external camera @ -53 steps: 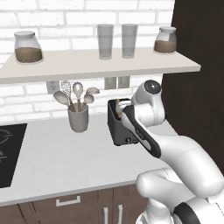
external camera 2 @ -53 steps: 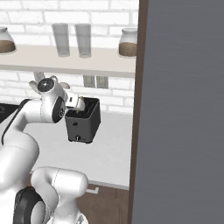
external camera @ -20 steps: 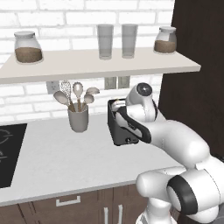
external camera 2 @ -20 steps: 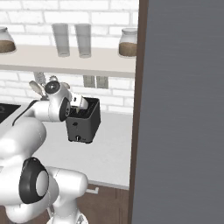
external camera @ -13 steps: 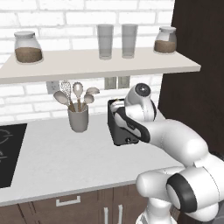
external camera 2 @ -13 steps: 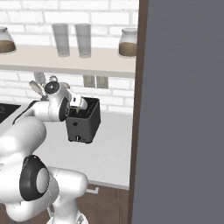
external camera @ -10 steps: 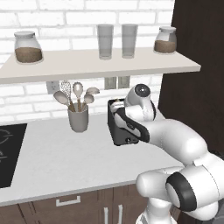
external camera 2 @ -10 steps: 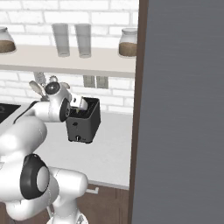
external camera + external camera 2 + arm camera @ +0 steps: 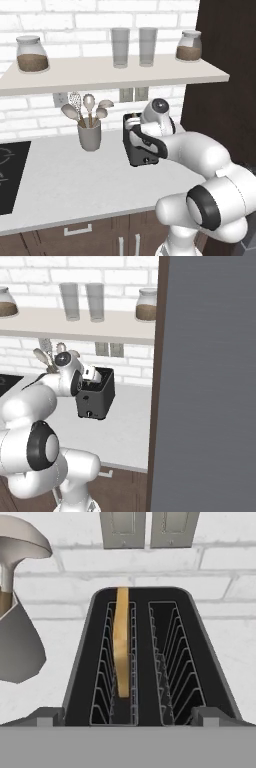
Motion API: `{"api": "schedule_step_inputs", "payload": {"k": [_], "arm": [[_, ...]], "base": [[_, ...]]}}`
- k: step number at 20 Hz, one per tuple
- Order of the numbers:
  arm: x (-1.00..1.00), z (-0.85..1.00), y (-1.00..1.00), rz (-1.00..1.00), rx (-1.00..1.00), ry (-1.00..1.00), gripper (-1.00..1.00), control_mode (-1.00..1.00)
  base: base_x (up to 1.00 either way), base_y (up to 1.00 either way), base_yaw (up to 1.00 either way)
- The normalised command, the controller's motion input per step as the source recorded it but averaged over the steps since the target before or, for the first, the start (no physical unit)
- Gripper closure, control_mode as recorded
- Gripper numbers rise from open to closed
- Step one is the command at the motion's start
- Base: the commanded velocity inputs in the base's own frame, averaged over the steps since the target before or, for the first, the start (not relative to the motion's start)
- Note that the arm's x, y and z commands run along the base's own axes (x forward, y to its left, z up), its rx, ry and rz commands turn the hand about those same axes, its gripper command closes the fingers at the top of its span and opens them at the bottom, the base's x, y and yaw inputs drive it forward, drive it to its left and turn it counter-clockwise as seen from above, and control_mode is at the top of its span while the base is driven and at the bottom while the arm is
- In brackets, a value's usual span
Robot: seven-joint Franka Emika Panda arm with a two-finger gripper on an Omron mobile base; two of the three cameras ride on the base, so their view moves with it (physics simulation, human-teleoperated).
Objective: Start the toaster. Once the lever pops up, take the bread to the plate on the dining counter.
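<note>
**Robot hand over the toaster**

On the far left of the white worktop (image 9: 75, 180) is a black cooktop (image 9: 10, 175). Above it a shelf (image 9: 100, 72) on the brick wall holds a jar (image 9: 32, 53) of brown stuff. Next comes a grey crock (image 9: 90, 136) full of spoons and ladles, standing near the wall. On the shelf above are two tall glasses (image 9: 130, 46), side by side.

Just to the right of the crock stands the toaster (image 9: 142, 141). It is dark and boxy, and it sits on the worktop below two wall sockets (image 9: 150, 528). The robot's white arm bends over it, and the gripper (image 9: 128, 714) hangs right above the slots. Its two dark tips (image 9: 47, 716) are spread wide apart, one at each side of the toaster top, and they pinch nothing.

In the hand view, the bread (image 9: 120, 642) stands on its edge in the left slot, between the wire guides. Its golden crust pokes up a bit above the top. The right slot has only wires in it.

Farther right, the shelf holds one more jar (image 9: 189, 46). Past that is a tall dark panel (image 9: 230, 75).
</note>
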Motion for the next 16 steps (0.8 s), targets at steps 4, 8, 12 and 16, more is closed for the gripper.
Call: {"api": "schedule_step_inputs", "payload": {"k": [4, 8, 12, 16], "arm": [[0.15, -0.04, 0.06, 0.00, 0.00, 0.00, -1.00, -1.00], [0.16, -0.01, 0.03, 0.00, 0.00, 0.00, -1.00, -1.00], [0.18, -0.08, 0.01, 0.00, 0.00, 0.00, -1.00, -1.00], [0.22, -0.12, 0.00, 0.00, 0.00, 0.00, -1.00, -1.00]], "base": [[0.00, 0.00, 0.00], [0.00, 0.00, 0.00], [0.00, 0.00, 0.00], [0.00, 0.00, 0.00]]}}
